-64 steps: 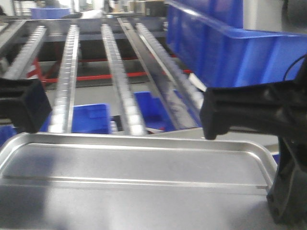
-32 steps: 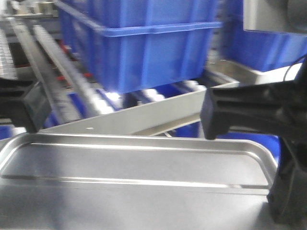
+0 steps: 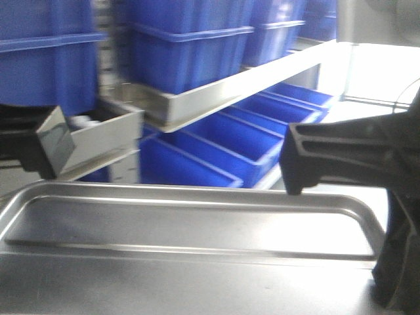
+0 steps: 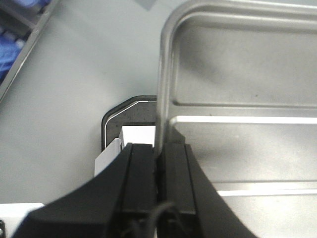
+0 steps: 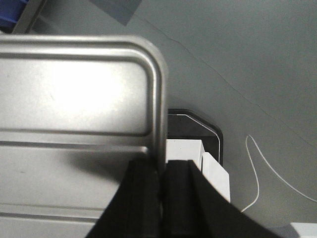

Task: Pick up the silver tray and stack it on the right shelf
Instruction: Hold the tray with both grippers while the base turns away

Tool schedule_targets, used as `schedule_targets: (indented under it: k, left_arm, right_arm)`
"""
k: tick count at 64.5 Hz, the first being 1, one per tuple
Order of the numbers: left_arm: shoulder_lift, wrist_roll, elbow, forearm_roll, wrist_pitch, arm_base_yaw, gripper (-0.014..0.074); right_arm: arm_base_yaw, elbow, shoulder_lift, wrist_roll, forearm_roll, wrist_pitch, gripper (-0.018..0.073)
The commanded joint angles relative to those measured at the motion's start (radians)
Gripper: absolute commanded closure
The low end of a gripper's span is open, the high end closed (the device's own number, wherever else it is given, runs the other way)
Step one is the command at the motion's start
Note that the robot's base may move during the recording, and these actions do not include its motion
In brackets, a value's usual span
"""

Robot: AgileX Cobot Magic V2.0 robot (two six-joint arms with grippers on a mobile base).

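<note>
Fwd of my silver tray (image 3: 197, 223): blue bins (image 3: 190, 52) on steel shelf (image 3: 249, 82) block the way, lower bins (image 3: 216, 147) underneath; I see open room only far rt.

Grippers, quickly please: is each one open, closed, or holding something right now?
Left gripper: closed on the left rim of the silver tray.
Right gripper: closed on the right rim of the same tray.

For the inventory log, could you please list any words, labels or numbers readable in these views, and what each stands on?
None can be read in any view. The silver tray is bare metal; the blue bins are blurred, with no markings discernible; the white block beside the right gripper is blank.
</note>
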Motion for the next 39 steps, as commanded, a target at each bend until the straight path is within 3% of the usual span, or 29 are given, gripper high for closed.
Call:
schedule_targets:
  k: [1,24,39]
  left_arm:
    - [-0.021,-0.006,-0.022,0.047,0.082,-0.005,0.0697]
    - [-0.021,-0.006,-0.022,0.047,0.086,-0.005,0.0697]
    - [-0.021,-0.006,-0.022,0.047,0.172,-0.005,0.0697]
  right_arm:
    - [-0.002,-0.020,-0.024,-0.017,-0.056,0.120,0.0503]
    - [-0.002,-0.020,-0.024,-0.017,-0.056,0.178,0.0503]
    - [-0.002,-0.020,-0.024,-0.017,-0.056,0.178,0.0503]
